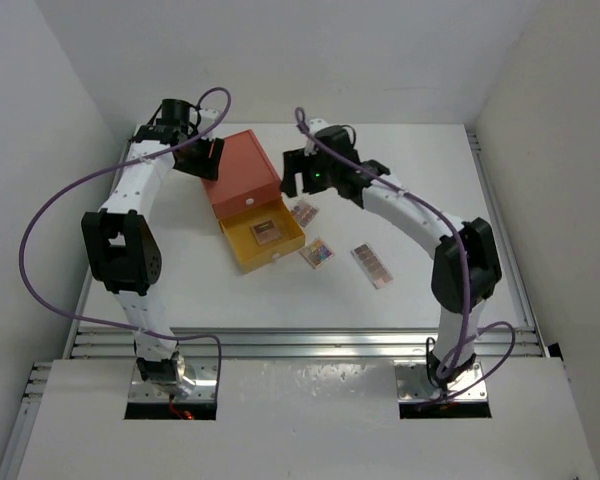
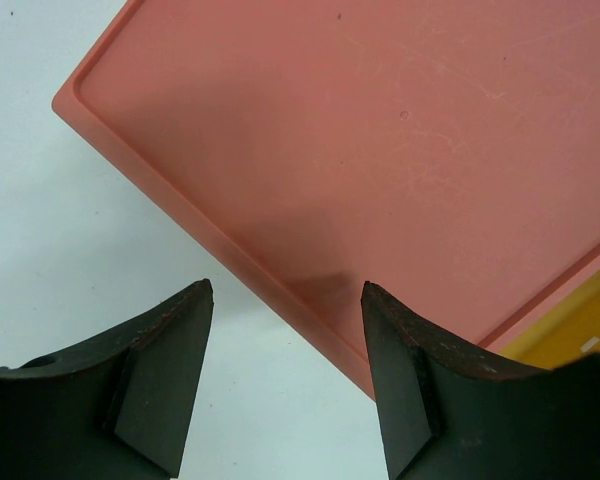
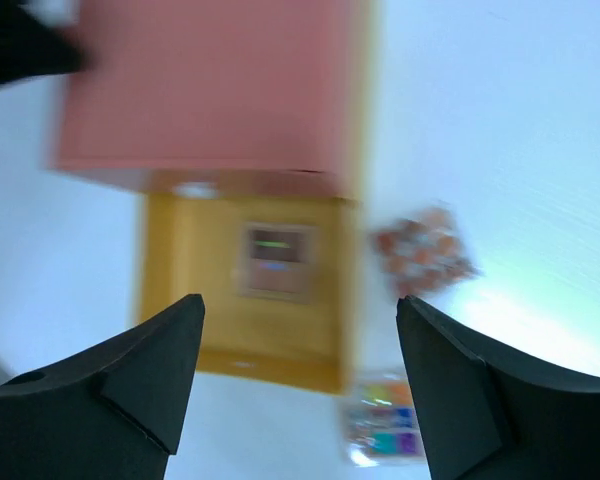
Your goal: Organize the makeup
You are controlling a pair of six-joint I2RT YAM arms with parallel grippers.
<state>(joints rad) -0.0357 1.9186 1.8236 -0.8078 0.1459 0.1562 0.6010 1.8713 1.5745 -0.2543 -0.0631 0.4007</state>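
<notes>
The left fingers [image 2: 160,370] gape empty astride the orange box [image 1: 242,170] edge, probably to steady it while its yellow drawer [image 1: 242,252] stands pulled out with one palette [image 1: 267,231] inside. Three more palettes [image 1: 316,253] lie on the desk [image 1: 410,190] just beside the drawer. The right fingers [image 3: 150,380] hover wide open and empty above them, likely lining up the next pick.

Box [image 1: 242,168] salmon-orange; drawer [image 1: 244,247] yellow; palette inside [image 1: 267,231] brown; palette beside drawer [image 1: 316,253] multicoloured; table [image 1: 310,295] white.

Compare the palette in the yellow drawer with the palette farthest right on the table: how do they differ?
The drawer palette looks square; the rightmost palette is a longer rectangle. The drawer palette sits inside the open yellow drawer; the rightmost palette lies on the white table. Both lie flat.
</notes>
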